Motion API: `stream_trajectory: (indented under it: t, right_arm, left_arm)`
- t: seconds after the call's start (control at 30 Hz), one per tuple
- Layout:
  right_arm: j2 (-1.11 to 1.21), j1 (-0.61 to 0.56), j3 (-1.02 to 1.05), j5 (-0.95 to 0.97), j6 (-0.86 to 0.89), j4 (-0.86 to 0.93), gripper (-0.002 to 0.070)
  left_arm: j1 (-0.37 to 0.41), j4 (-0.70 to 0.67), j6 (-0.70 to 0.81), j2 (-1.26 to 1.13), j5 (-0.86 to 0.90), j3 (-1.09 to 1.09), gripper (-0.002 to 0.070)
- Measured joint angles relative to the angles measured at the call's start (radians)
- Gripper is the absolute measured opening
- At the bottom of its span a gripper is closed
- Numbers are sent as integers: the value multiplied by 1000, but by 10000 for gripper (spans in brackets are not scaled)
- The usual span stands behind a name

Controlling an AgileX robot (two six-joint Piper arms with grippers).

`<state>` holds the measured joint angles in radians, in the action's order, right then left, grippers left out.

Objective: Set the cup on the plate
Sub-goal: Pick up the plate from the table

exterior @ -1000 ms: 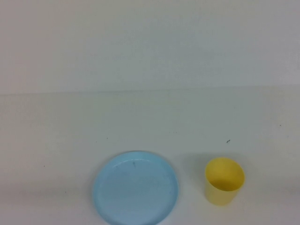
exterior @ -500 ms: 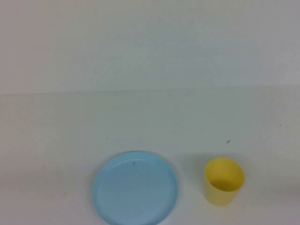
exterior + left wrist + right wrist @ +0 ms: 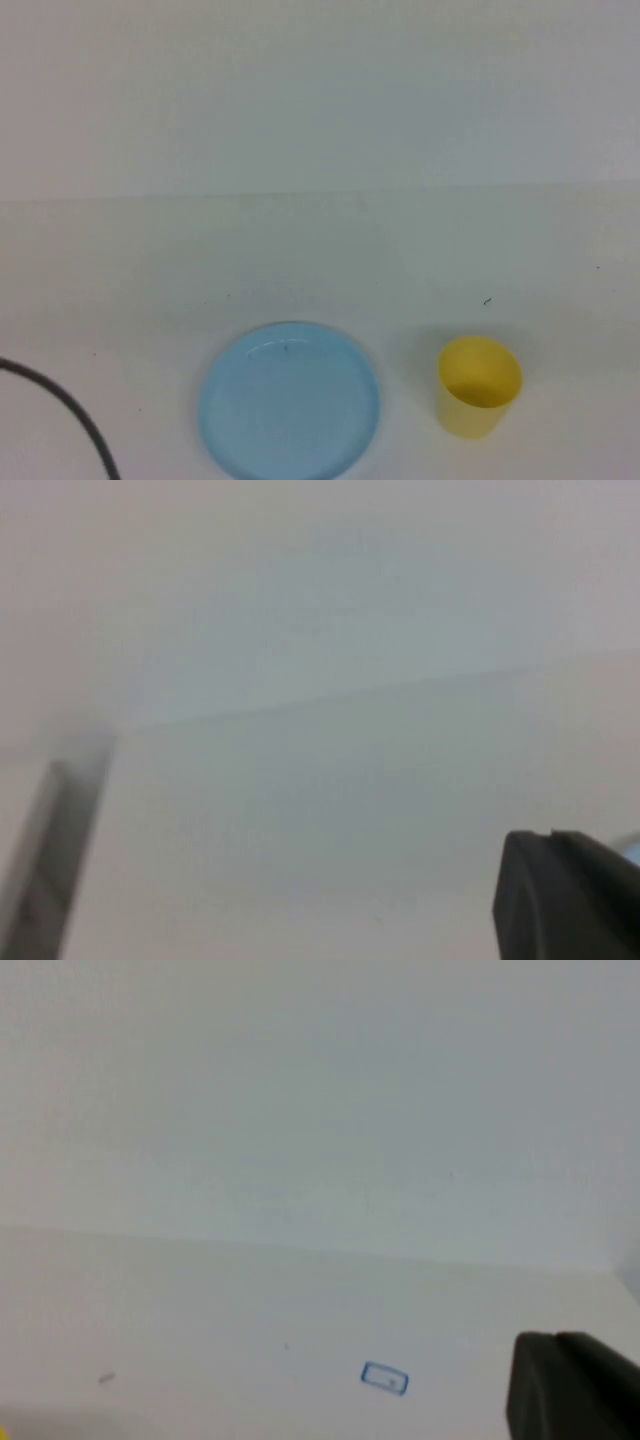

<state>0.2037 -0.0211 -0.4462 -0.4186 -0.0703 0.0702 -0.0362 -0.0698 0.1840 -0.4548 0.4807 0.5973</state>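
Observation:
The yellow cup (image 3: 479,386) stands upright on the white table, to the right of the light blue plate (image 3: 290,400), with a gap between them. Neither gripper shows in the high view. In the left wrist view my left gripper (image 3: 300,810) is shut and empty, over bare table. A sliver of the plate (image 3: 633,846) shows beside one finger. In the right wrist view only a dark part of my right gripper (image 3: 575,1385) shows at the picture's edge, over bare table. It holds nothing that I can see.
A dark cable (image 3: 70,410) curves in at the near left of the table, left of the plate. A small blue rectangle mark (image 3: 384,1378) lies on the table in the right wrist view. A white wall rises behind the table.
A dark cable has come into the high view at the near left. The cup and the plate have not moved.

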Motion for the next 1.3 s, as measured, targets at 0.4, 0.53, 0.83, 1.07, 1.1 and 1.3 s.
stream_trajectory:
  t: [0.4, 0.53, 0.83, 1.07, 1.1, 1.3]
  right_arm:
    - [303, 0, -256, -300, -44, -135, 4]
    - [302, 0, -256, -292, -51, -144, 4]
    - [302, 0, -256, -464, -55, -160, 3]
    - [302, 0, -256, -574, -71, -192, 3]
    - [302, 0, -256, -579, -71, -200, 3]
    - [302, 0, -256, -590, -73, -229, 3]
  left_arm:
    - [-256, -262, 159, -472, 105, 182, 114]
    - [-308, -292, 159, -657, 101, 251, 272]
    - [-317, -250, 130, -1064, 115, 378, 370]
    - [-317, -239, 128, -1286, 138, 456, 363]
    - [-317, -230, 121, -1296, 140, 463, 357]
    - [-317, -176, 81, -1312, 124, 487, 332]
